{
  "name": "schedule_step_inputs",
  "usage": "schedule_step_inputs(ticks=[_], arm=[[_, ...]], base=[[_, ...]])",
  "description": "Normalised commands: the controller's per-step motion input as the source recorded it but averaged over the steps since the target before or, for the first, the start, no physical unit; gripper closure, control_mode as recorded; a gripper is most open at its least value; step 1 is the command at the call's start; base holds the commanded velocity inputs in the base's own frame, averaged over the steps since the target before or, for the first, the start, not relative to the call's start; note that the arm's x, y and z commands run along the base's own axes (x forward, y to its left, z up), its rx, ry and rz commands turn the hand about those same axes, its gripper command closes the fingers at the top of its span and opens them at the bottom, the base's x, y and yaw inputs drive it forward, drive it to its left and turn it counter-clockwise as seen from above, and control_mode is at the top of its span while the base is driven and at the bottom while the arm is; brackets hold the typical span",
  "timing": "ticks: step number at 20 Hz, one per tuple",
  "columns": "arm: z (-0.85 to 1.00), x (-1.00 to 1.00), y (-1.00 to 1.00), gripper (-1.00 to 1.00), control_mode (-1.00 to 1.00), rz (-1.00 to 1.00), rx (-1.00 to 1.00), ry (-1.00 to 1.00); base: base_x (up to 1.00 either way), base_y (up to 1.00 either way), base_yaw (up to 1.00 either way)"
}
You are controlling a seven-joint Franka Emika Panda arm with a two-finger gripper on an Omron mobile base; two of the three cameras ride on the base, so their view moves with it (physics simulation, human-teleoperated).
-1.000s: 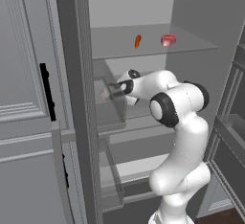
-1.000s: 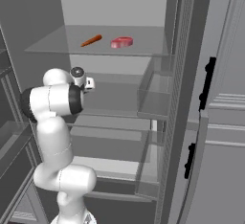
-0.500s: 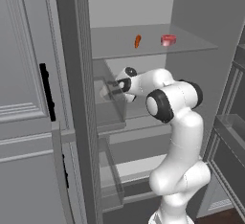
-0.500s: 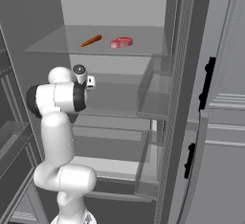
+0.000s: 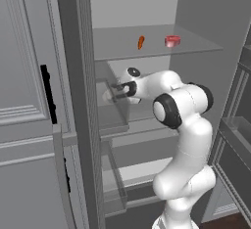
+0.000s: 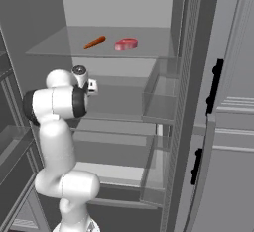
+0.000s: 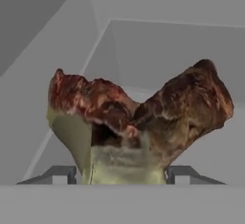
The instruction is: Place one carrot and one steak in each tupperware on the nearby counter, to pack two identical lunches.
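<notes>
A dark brown steak (image 7: 143, 117) with reddish patches rises between my gripper (image 7: 122, 175) in the hand view, and the fingertips (image 7: 181, 174) press against its lower sides. My gripper (image 5: 115, 92) reaches left into the open fridge at its middle shelf (image 5: 147, 115), below the glass shelf (image 5: 196, 47). On that glass shelf lie one orange carrot (image 5: 140, 42) (image 6: 95, 42) and a pink-red steak (image 5: 172, 40) (image 6: 126, 43). My gripper (image 6: 92, 87) is behind the wrist in the right base view. The tupperware and the counter are out of view.
The fridge's open door with clear bins (image 6: 161, 102) stands to the right. A grey cabinet door with a black handle (image 5: 47, 93) stands at the left. Lower shelves and a drawer (image 5: 137, 174) lie under the arm. A grey frame post (image 5: 78, 101) runs close beside the gripper.
The jaws have narrowed from wide open onto the dark steak. The arm has leaned a little further into the fridge's middle shelf. The carrot and pink steak have not moved.
</notes>
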Motion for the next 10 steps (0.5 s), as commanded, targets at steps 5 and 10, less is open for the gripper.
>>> schedule_step_inputs(ticks=[5,10], arm=[[0.07,-1.0,-0.04,1.0,-1.0,-0.04,-0.03,-0.2],[0.58,-1.0,-0.23,1.0,-1.0,-0.04,-0.02,-0.3]], base=[[0.0,0.0,0.0],[0.0,0.0,0.0]])
